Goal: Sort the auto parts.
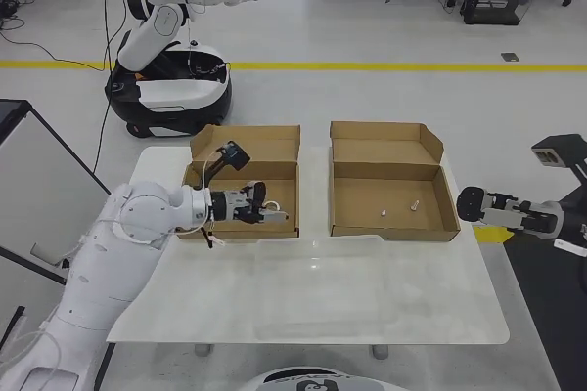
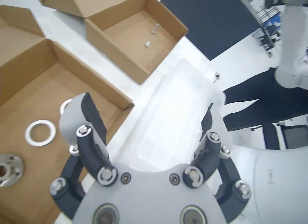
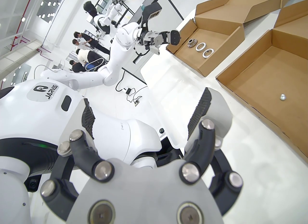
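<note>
White table [image 1: 450,283], grey workshop floor around it; you have the following in view.

1. Left box [image 1: 269,145], open cardboard, lid folded back. It holds one metal flange [image 3: 192,42] and two flat rings [image 3: 200,46] lying in a row on its floor. From above, your left arm and tool cover all but part of one ring. In the left wrist view the flange [image 2: 8,170] is cut off at the frame edge, one ring [image 2: 40,132] is whole, and the second ring [image 2: 65,104] is mostly hidden behind a finger.

2. Right box [image 1: 372,200], same make, lid also back. It holds two small bolts [image 1: 383,209], near each other and apart from the walls. The right wrist view shows one bolt [image 3: 282,96] head-on, the rest of that box cut off. Bolt threads are too small to make out.

3. Clear tray [image 1: 323,283], shallow, in front of both boxes. Its outline is faint against the table and you cannot judge its contents.

4. Left tool [image 1: 272,205], fingers spread wide, grasping nothing. It hangs over the left box at the side nearest the right box, both fingers [image 2: 84,104] above the box floor.

5. Right tool [image 1: 468,205], fingers likewise apart and bare [image 3: 146,101]. It sits just off the table's edge, beside the right box's outer wall and not touching it.
</note>
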`<state>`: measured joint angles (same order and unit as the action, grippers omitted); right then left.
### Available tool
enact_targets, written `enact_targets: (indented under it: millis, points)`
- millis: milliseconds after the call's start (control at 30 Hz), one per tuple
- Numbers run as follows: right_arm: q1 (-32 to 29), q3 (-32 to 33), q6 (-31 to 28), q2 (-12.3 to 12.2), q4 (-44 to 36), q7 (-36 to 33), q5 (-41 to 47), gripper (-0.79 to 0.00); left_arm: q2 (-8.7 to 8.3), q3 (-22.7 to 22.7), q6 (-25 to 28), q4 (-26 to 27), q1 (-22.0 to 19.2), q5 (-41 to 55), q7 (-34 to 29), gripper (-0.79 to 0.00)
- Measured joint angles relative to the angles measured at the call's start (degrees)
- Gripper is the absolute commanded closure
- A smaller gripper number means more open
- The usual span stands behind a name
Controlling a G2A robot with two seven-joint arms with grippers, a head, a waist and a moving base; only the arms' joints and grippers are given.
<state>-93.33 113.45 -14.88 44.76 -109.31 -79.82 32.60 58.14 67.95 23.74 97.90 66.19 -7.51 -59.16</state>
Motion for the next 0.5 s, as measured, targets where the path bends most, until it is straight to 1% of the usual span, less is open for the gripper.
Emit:
enact_targets:
  millis: [200,300,400,500]
  points:
    - [0.0,0.0,0.0,0.0,0.0,0.0,0.0,-0.785,-0.36,2.9,-3.4,6.6,2.1,10.6,0.7,-0.785]
    - [0.0,0.0,0.0,0.0,0.0,0.0,0.0,-0.785,-0.57,4.5,-4.9,8.9,2.8,14.8,0.5,-0.785]
    - [0.0,0.0,0.0,0.0,0.0,0.0,0.0,-0.785,-0.83,6.4,-6.0,10.0,3.6,17.8,0.5,-0.785]
    - [0.0,0.0,0.0,0.0,0.0,0.0,0.0,-0.784,-0.99,7.9,-5.5,10.4,4.6,20.5,0.7,-0.785]
